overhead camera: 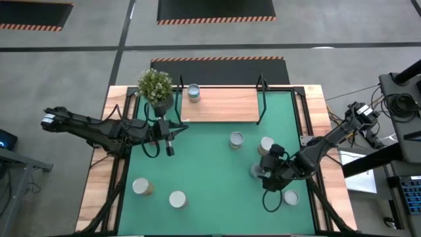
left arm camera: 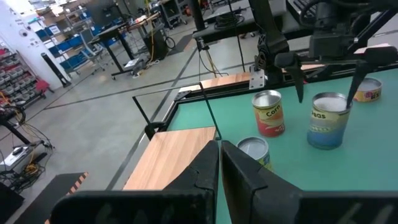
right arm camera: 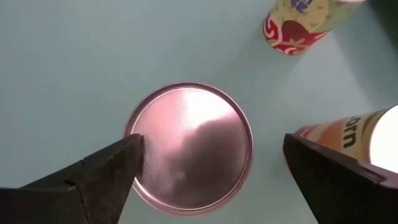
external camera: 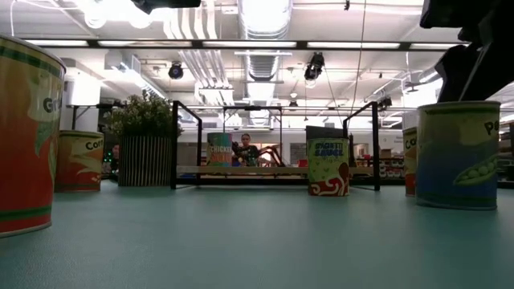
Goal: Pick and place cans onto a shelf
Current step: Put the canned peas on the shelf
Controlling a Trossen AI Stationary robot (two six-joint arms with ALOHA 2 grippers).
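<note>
Right under the right wrist camera, a can's silver lid [right arm camera: 189, 149] is filling the view, the can standing upright on the green mat [overhead camera: 204, 164] with its long axis vertical and its top facing straight up at the lens. Seen from above, this can [overhead camera: 255, 171] is sitting at about four o'clock on the mat, and the right gripper [overhead camera: 263, 172] is hanging directly over it, fingers spread wide to either side of the rim without touching it, which looks to me like lining up for a straight-down grab. Two more cans are standing upright just beyond it towards twelve o'clock, one tan-labelled [overhead camera: 266, 145] and one green-yellow [overhead camera: 236, 139]. Another [overhead camera: 290, 197] is standing at five o'clock, and a pair [overhead camera: 140, 187] [overhead camera: 177, 199] is waiting at seven o'clock. Only one can [overhead camera: 193, 92] is already standing on the shelf [overhead camera: 223, 105], up at twelve o'clock beside a potted plant [overhead camera: 155, 87]. Over at ten o'clock the left gripper [overhead camera: 169, 146] is idling near the shelf's end, its fingers pressed together on nothing.
</note>
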